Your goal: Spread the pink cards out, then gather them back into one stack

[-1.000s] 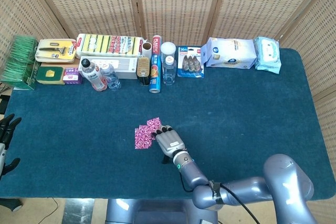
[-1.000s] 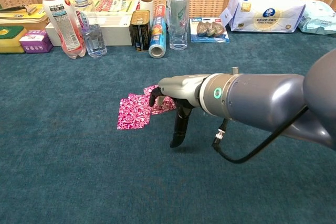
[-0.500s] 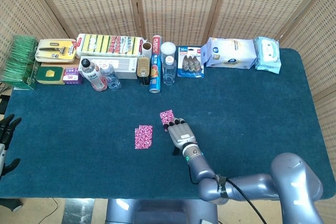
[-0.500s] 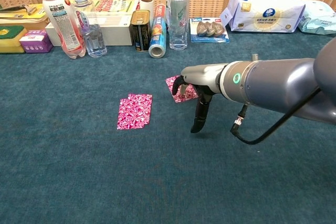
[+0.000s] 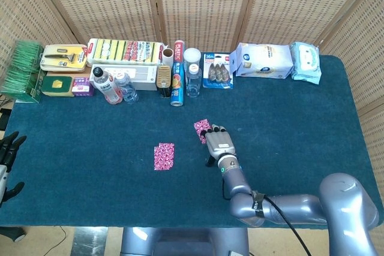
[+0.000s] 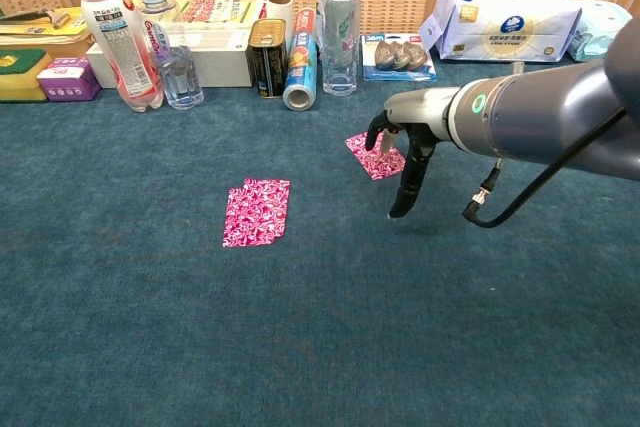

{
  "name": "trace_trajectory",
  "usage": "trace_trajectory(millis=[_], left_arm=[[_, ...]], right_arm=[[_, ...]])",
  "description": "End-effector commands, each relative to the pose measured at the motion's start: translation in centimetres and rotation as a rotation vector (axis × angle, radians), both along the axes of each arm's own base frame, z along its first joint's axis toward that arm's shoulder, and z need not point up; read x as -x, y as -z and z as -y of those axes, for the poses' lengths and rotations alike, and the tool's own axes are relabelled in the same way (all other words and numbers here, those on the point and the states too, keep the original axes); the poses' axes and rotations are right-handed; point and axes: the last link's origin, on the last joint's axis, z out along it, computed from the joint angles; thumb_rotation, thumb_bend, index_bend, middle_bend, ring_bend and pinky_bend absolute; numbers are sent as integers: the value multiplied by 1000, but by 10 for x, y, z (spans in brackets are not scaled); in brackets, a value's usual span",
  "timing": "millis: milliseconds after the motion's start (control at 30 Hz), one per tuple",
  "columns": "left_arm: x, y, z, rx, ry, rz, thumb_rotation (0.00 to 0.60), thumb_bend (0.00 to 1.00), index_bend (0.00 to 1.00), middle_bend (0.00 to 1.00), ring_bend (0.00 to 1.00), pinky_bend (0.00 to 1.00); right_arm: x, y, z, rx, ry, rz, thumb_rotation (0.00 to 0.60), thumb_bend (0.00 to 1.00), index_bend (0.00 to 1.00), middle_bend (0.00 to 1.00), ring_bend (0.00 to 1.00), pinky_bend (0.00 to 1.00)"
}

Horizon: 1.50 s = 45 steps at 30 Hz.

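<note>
Pink cards lie in two spots on the blue table [image 5: 90, 142]. One pink stack [image 6: 257, 212] sits flat, well apart from the right hand [image 6: 400, 142]. The other pink card [image 6: 375, 155] lies tilted under that hand's fingertips [image 6: 381, 137], which are lifting off it. The left hand [image 5: 7, 148] hangs off the table's edge, fingers spread, holding nothing.
</note>
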Motion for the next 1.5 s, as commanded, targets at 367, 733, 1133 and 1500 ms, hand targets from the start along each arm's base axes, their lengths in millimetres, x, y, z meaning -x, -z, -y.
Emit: trace_trajectory(millis=[367, 733, 1133, 1500], left_arm=[[1, 3, -1, 24, -9, -12, 600, 51, 0, 0, 0, 49], [2, 2, -2, 31, -14, -9, 600, 50, 0, 0, 0, 49], [3, 0, -3, 32, -15, 0, 600, 51, 0, 0, 0, 49], [2, 2, -3, 37, -15, -4, 600, 51, 0, 0, 0, 49]], right_arm=[[-54, 5, -35, -122, -124, 171, 600, 0, 172, 179, 11, 35], [-72, 42, -53, -184, -145, 146, 600, 0, 172, 180, 11, 35], [-62, 48, -60, -200, -168, 113, 600, 0, 182, 184, 12, 35], [-44, 44, -54, -186, -151, 80, 600, 0, 200, 215, 19, 36]])
